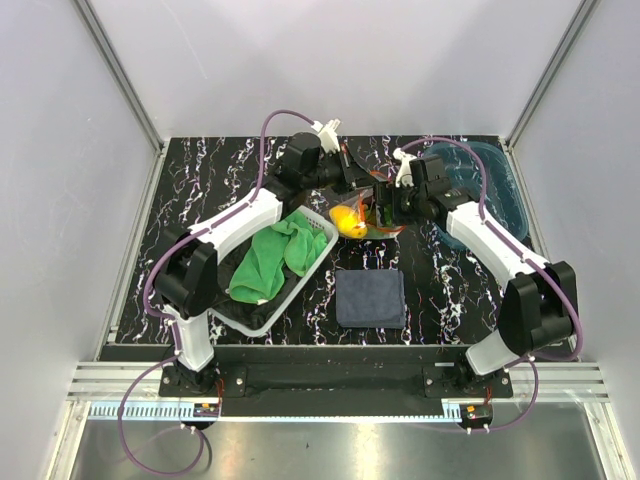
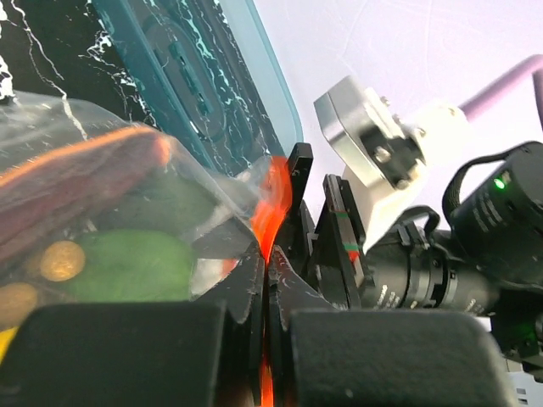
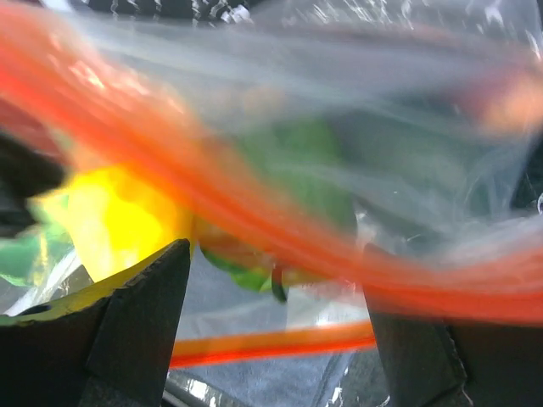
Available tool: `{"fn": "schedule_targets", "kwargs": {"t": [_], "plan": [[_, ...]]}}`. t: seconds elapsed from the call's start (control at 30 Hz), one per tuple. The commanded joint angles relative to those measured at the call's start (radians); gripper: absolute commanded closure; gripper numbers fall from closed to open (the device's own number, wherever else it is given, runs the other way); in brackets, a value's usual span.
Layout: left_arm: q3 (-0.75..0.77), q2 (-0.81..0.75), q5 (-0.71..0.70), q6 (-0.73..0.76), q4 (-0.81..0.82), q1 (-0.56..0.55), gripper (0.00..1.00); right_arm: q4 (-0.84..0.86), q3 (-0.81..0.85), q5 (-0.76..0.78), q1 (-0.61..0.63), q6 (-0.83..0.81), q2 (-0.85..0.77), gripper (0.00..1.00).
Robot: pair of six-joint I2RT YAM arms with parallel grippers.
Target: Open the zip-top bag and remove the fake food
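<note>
The clear zip-top bag (image 1: 366,224) hangs lifted above the table between both grippers. My left gripper (image 2: 270,264) is shut on its orange-red zip strip (image 2: 273,203), which runs up from between the jaws. Through the plastic I see fake food: a yellow lemon (image 1: 346,220), green pieces (image 2: 127,263) and small brown balls (image 2: 61,259). My right gripper (image 3: 276,254) stands wide open close against the bag, its fingers (image 3: 144,322) apart on either side of the blurred zip strip (image 3: 280,246). In that view the lemon (image 3: 119,220) and a green piece (image 3: 297,161) show through the bag.
A translucent blue tray (image 1: 497,190) sits at the back right, just behind the right gripper. A white basket (image 1: 318,262) holding a green cloth (image 1: 272,256) lies at the left. A dark blue cloth (image 1: 370,297) lies folded at the front middle.
</note>
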Motion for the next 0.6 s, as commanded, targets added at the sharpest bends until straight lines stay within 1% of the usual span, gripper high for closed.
{"fn": "schedule_targets", "kwargs": {"t": [0.0, 0.13, 0.27, 0.4, 0.57], "plan": [[-0.004, -0.021, 0.043, -0.034, 0.137, -0.014, 1.00, 0.109, -0.020, 0.016, 0.051, -0.045, -0.053, 0.11], [-0.015, -0.029, 0.047, -0.046, 0.154, -0.015, 1.00, 0.155, -0.056, 0.043, 0.065, -0.054, -0.074, 0.11], [-0.024, -0.035, 0.052, -0.055, 0.163, -0.023, 1.00, 0.178, -0.065, 0.076, 0.065, -0.082, -0.036, 0.11], [-0.042, -0.041, 0.050, -0.074, 0.178, -0.031, 1.00, 0.221, -0.096, 0.077, 0.080, -0.065, -0.031, 0.11], [-0.050, -0.039, 0.054, -0.089, 0.198, -0.040, 1.00, 0.256, -0.142, 0.163, 0.086, -0.023, -0.015, 0.15]]}}
